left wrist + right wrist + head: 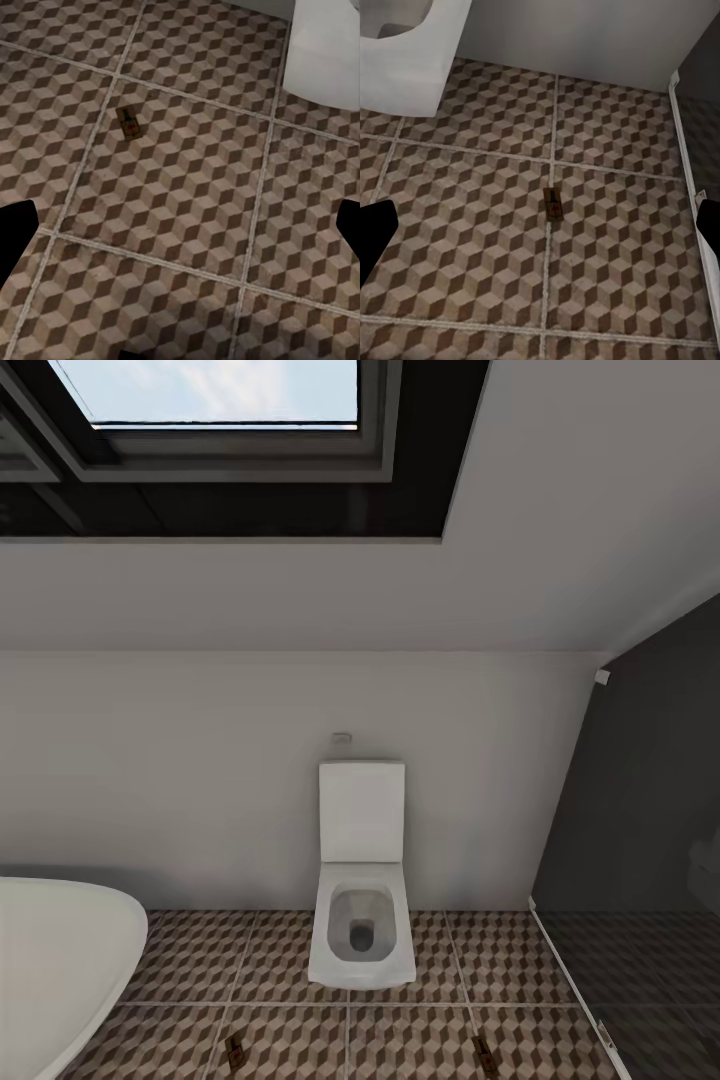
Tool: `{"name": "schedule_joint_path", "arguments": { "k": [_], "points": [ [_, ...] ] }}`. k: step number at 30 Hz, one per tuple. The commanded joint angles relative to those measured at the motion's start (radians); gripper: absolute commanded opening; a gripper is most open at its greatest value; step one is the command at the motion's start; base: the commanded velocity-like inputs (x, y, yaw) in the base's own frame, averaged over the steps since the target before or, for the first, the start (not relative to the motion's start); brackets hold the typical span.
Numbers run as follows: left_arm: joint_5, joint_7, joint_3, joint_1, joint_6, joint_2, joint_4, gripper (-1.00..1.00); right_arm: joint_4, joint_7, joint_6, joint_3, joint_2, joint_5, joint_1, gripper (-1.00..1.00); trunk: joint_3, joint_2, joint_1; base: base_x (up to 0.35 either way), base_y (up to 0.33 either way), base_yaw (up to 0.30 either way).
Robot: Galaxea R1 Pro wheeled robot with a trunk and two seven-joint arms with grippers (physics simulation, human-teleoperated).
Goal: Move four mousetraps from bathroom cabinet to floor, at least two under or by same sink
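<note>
Two mousetraps (pixel 235 1050) (pixel 485 1054) lie on the bathroom floor (pixel 280 960). My fingers seem apart and empty; I should turn toward the cabinet.

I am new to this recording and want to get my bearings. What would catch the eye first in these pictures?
The white toilet stands against the far wall in the middle of the head view, on the cube-patterned floor. A skylight with blue sky opens in the sloped ceiling above, and the bathtub curves in at the left. Two small brown mousetraps lie flat on the tiles, one left of the toilet and one right of it.
</note>
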Motion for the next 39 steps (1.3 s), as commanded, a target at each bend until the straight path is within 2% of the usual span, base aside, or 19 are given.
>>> {"name": "schedule_joint_path", "arguments": {
  "k": [1,27,39],
  "points": [
    [0.007,-0.007,0.004,-0.001,-0.005,0.000,0.004,1.00,0.004,-0.002,-0.005,0.006,0.000,0.000,-0.001,1.00,0.000,-0.001,0.000,0.000,0.000,0.000],
    [0.007,-0.010,0.004,-0.001,-0.005,0.000,0.004,1.00,0.004,-0.002,-0.005,0.006,0.000,0.000,-0.001,1.00,0.000,-0.001,0.000,0.000,0.000,0.000],
    [0.007,-0.008,0.004,-0.001,-0.005,-0.010,0.004,1.00,0.003,-0.002,-0.005,0.006,0.000,0.000,-0.001,1.00,0.000,-0.001,0.000,0.000,0.000,0.000]
  ]
}}
